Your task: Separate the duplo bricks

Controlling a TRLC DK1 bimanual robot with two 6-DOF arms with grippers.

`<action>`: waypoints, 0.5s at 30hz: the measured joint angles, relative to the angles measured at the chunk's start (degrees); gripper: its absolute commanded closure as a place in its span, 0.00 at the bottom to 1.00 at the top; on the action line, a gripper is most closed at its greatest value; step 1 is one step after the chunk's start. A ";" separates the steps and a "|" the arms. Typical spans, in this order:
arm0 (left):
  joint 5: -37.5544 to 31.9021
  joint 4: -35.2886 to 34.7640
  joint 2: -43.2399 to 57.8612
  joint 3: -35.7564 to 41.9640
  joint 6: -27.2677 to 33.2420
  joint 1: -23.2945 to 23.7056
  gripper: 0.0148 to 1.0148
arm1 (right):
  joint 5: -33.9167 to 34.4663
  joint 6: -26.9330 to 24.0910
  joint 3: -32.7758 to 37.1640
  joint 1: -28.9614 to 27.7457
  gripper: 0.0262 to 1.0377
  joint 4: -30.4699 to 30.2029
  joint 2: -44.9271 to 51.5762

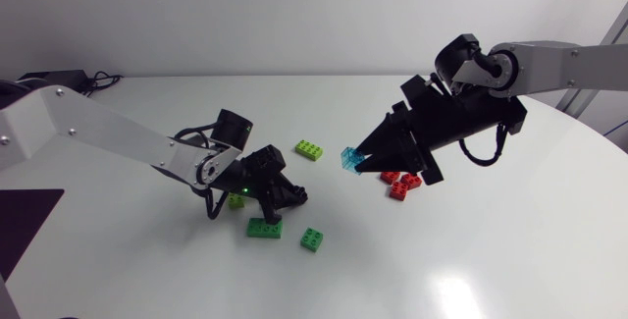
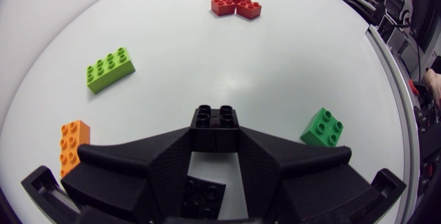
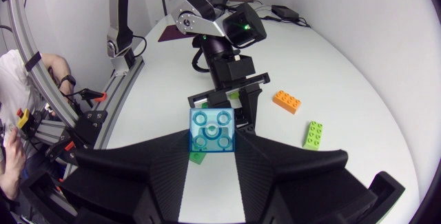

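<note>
My left gripper (image 2: 215, 140) is shut on a black duplo brick (image 2: 215, 122), studs up, low over the table. A second black brick (image 2: 202, 195) shows further back under the fingers. In the head view this gripper (image 1: 270, 193) stands among the green bricks, and the black bricks are hard to make out there. My right gripper (image 1: 363, 157) is shut on a translucent blue brick (image 1: 350, 159) and holds it above the table's middle. In the right wrist view the blue brick (image 3: 214, 131) sits between the fingertips, with my left gripper (image 3: 231, 93) just ahead.
Red bricks (image 1: 400, 183) lie in a cluster under my right gripper. A lime brick (image 1: 310, 149) lies between the arms. Two green bricks (image 1: 263, 228) (image 1: 313, 239) sit near the left gripper. An orange brick (image 2: 74, 145) lies beside the left fingers.
</note>
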 measured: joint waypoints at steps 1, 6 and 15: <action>-0.33 0.04 0.09 0.00 0.22 0.00 0.66 | 0.00 0.00 0.00 0.00 0.76 0.02 0.00; -0.96 -0.26 0.13 0.00 0.81 0.22 0.57 | 0.00 0.00 0.00 0.02 0.76 0.02 0.00; -1.81 -3.50 -0.04 0.24 1.68 1.18 0.17 | 0.02 0.00 0.00 0.07 0.76 0.39 0.00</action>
